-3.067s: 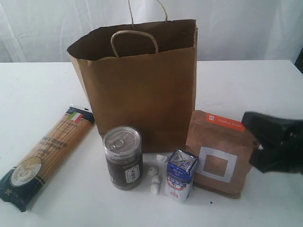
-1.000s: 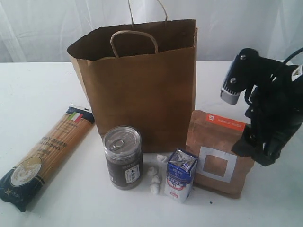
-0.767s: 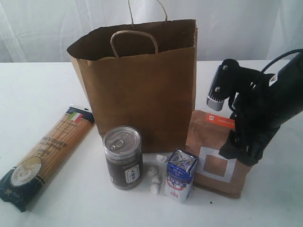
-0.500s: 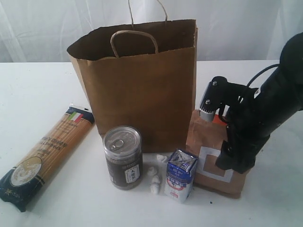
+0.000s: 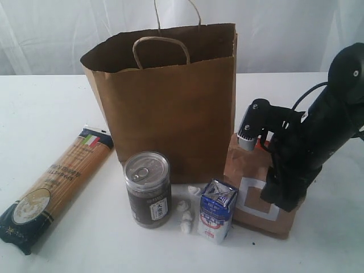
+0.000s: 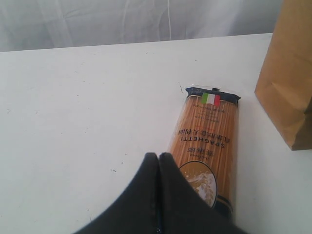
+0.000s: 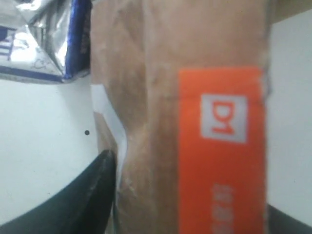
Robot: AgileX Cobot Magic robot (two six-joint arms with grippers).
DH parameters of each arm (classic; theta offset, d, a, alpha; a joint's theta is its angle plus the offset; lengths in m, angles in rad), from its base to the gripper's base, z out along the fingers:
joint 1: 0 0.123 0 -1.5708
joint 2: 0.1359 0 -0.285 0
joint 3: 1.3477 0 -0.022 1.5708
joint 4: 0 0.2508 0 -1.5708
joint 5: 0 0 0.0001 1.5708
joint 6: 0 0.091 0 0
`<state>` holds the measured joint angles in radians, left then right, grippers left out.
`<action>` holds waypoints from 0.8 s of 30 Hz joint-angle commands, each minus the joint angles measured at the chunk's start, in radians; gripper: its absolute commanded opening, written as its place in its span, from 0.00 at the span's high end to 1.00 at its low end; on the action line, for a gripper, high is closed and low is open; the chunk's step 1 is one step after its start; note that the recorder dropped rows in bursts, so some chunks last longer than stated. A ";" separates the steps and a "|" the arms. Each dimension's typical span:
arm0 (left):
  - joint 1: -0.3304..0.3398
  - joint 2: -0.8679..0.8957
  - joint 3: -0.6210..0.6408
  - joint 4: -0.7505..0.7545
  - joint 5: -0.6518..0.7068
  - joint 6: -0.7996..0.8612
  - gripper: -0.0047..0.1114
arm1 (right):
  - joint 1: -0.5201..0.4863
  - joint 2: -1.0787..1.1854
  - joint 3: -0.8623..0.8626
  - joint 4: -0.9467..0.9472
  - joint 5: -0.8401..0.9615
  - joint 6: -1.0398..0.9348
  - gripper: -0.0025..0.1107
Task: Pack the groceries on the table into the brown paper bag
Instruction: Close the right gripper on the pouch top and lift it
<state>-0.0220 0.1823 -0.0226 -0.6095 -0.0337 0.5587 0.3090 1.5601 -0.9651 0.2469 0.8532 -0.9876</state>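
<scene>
Right fingers [image 7: 95, 195] straddling top of brown pouch [image 5: 243, 170], one touching its edge; firm pinch, cannot tell. Pouch standing on table [image 5: 45, 114] just beside paper bag [image 5: 170, 114]. Left fingers [image 6: 146, 195] pressing together, hovering near spaghetti packet [image 6: 209, 141].

Brown pouch [image 5: 238, 166] (orange label [image 7: 222, 146]), plain brown bag [image 5: 170, 114], white table [image 5: 45, 114].

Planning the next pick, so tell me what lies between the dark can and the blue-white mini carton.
A few small white lumps lie on the table between the dark can and the blue-white mini carton, seen in the exterior view.
</scene>
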 commanded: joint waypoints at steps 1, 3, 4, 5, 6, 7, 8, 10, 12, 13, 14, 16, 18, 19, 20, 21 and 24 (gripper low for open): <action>0.000 0.005 0.002 -0.011 0.005 -0.004 0.96 | 0.001 0.001 0.001 -0.007 0.020 0.026 0.78; 0.000 0.005 0.002 -0.011 0.005 -0.004 0.96 | 0.001 -0.006 0.001 -0.044 0.022 0.051 0.87; 0.000 0.005 0.002 -0.011 0.005 -0.004 0.96 | 0.001 -0.011 0.001 -0.077 0.024 0.064 0.90; 0.000 0.005 0.002 -0.011 0.005 -0.004 0.96 | 0.001 -0.019 0.001 -0.119 0.029 0.087 0.93; 0.000 0.005 0.002 -0.011 0.005 -0.004 0.96 | 0.001 -0.029 0.001 -0.152 0.034 0.115 0.95; 0.000 0.005 0.002 -0.011 0.005 -0.004 0.96 | 0.001 -0.043 -0.001 -0.192 0.039 0.144 0.97; 0.000 0.005 0.002 -0.011 0.005 -0.004 0.96 | 0.001 -0.074 -0.001 -0.247 0.050 0.196 0.98; 0.000 0.005 0.002 -0.011 0.005 -0.004 0.96 | 0.001 -0.134 -0.001 -0.273 0.081 0.229 0.98; 0.000 0.005 0.002 -0.011 0.005 -0.004 0.96 | 0.001 -0.180 -0.001 -0.273 0.107 0.229 0.98; 0.000 0.005 0.002 -0.011 0.005 -0.004 0.96 | 0.001 -0.191 -0.001 -0.273 0.112 0.231 0.98; 0.000 0.005 0.002 -0.011 0.005 -0.004 0.96 | 0.001 -0.213 -0.001 -0.273 0.122 0.233 0.98; 0.000 0.005 0.002 -0.011 0.005 -0.004 0.96 | 0.001 -0.235 -0.001 -0.273 0.132 0.233 0.98; 0.000 0.005 0.002 -0.011 0.005 -0.004 0.96 | 0.001 -0.254 -0.001 -0.275 0.147 0.264 0.98; 0.000 0.005 0.002 -0.011 0.005 -0.004 0.96 | 0.001 -0.270 -0.001 -0.291 0.162 0.291 0.98; 0.000 0.005 0.002 -0.011 0.005 -0.004 0.96 | 0.001 -0.278 -0.001 -0.309 0.174 0.301 0.98; 0.000 0.005 0.002 -0.011 0.005 -0.004 0.96 | -0.001 -0.285 -0.001 -0.338 0.184 0.322 0.98; 0.000 0.005 0.002 -0.011 0.003 -0.004 0.96 | -0.007 -0.289 -0.001 -0.340 0.186 0.355 0.98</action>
<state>-0.0220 0.1823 -0.0226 -0.6095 -0.0337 0.5587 0.3108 1.2832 -0.9651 -0.0934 1.0422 -0.6608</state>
